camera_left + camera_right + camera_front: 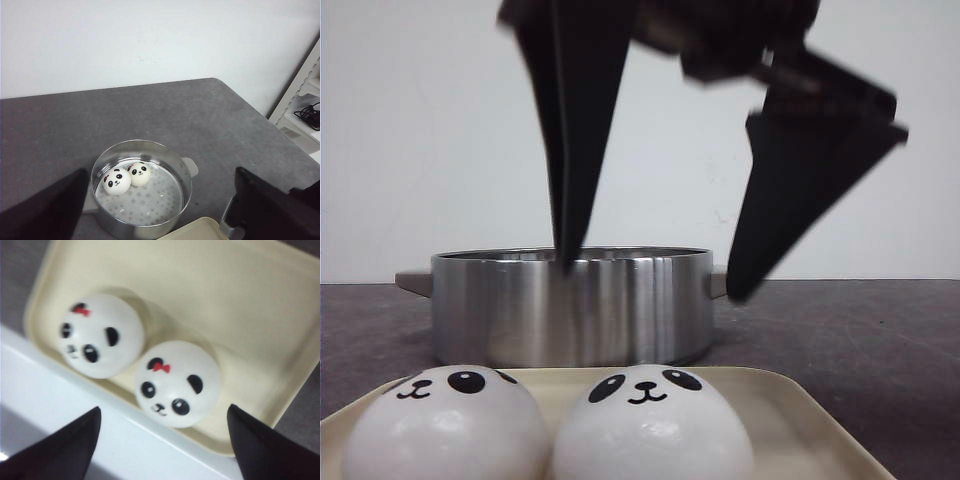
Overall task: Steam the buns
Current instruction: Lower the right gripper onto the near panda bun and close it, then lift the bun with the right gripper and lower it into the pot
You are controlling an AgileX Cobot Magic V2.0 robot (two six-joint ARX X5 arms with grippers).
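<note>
Two panda buns lie in the steel steamer pot (186,186), one nearer the rim (117,181) and one beside it (139,173). Two more buns, left (445,425) and right (655,425), sit on the cream tray (790,410) in front of the pot (570,310). In the right wrist view these are the far bun (100,335) and the near bun (177,382). My right gripper (162,450) is open and empty above them; I take the open gripper in the front view (655,280) to be this one. My left gripper (157,220) is open and empty, high above the pot.
The pot stands on a dark grey table (200,115) with a white wall behind. A white shelf with cables (307,107) stands beyond the table's edge. A white band (75,405) runs along the tray's edge (225,300). A tray corner (200,231) shows by the pot.
</note>
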